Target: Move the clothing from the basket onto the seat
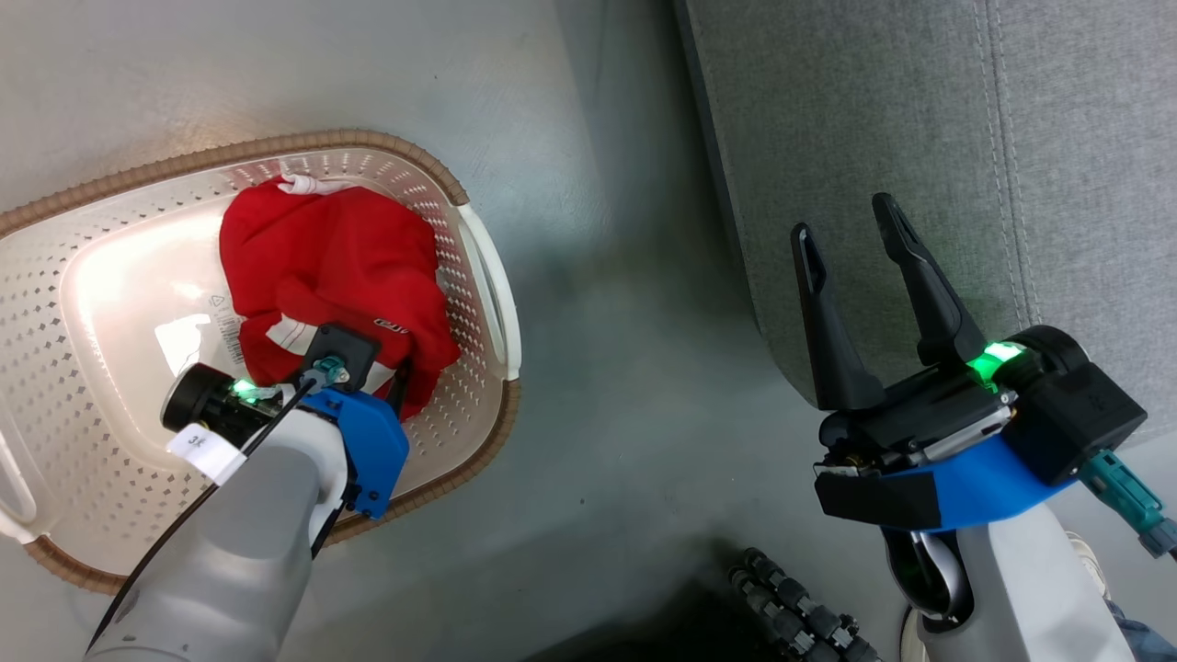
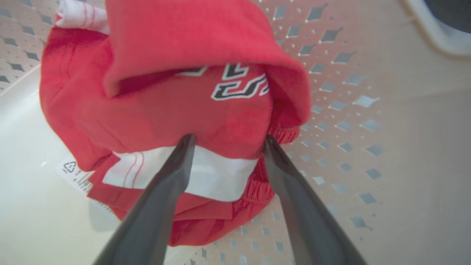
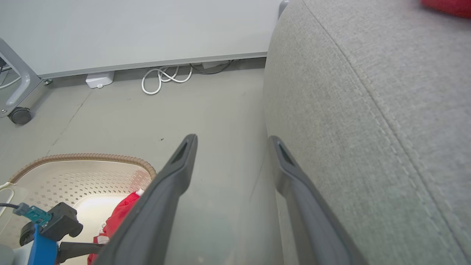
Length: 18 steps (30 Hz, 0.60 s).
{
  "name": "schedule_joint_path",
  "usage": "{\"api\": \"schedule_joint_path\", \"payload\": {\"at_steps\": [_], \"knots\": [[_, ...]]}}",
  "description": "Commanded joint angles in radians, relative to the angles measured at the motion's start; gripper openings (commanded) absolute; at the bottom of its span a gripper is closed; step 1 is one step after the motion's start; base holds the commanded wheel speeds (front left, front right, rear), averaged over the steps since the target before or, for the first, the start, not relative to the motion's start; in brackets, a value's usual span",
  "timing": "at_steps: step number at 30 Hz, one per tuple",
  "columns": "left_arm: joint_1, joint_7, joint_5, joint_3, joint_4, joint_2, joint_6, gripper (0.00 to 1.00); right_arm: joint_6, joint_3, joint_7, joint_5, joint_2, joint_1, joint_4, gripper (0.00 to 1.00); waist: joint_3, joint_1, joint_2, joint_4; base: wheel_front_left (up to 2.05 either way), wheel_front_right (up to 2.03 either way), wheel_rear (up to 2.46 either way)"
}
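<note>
The left pincer (image 2: 229,139) is closest to the lens in the left wrist view. Its two dark fingers are spread wide with their tips set against the clothing (image 2: 176,110), one at each end of a white panel, and nothing is clamped between them yet.

The clothing is a bunched red heap with white lettering on an upper fold. It lies inside the basket (image 1: 55,386), towards the wall nearest the seat (image 1: 874,119), and partly covers a printed sticker (image 2: 73,173) on the basket's bottom. The basket stands on the floor (image 1: 625,386), and the seat's rounded grey edge rises just across a strip of that floor.

The right pincer (image 1: 844,215) hangs over that edge, likewise spread and empty. At the top corner of the right wrist view a red patch (image 3: 449,5) lies on the seat. Too little of it shows to say what it is.

The main risk, as I judge it, is a shallow bite. If the fingers close on the loose outer fold alone, the heap could unroll and trail, snag the woven rim, or slip free over the floor short of the seat. If they go too deep, the tips could scrape the perforated bottom or tug the light basket along.
</note>
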Motion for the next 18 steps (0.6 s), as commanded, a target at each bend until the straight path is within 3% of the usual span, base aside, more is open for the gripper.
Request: {"api": "schedule_joint_path", "payload": {"at_steps": [1,15,17,18], "knots": [[-0.023,-0.001,0.003,-0.002,0.008,-0.008,0.011,1.00,0.000,-0.004,-0.005,-0.006,0.001,0.005,-0.009,1.00,0.002,-0.0001,0.0001,0.004,0.00,0.00,0.00],[-0.082,0.004,0.016,-0.027,0.087,-0.070,0.091,0.98,0.000,-0.021,-0.004,-0.026,0.001,0.045,-0.054,1.00,0.024,-0.0001,0.0001,0.034,0.00,0.00,0.00],[-0.085,0.003,0.012,-0.027,0.091,-0.077,0.099,0.27,0.000,-0.024,-0.004,-0.032,0.001,0.049,-0.056,1.00,0.025,-0.0001,0.0001,0.037,0.00,0.00,0.00],[-0.087,0.002,0.011,-0.028,0.093,-0.079,0.102,0.00,0.000,-0.026,-0.004,-0.033,0.001,0.051,-0.057,1.00,0.025,-0.0001,0.0001,0.038,0.00,0.00,0.00]]}}
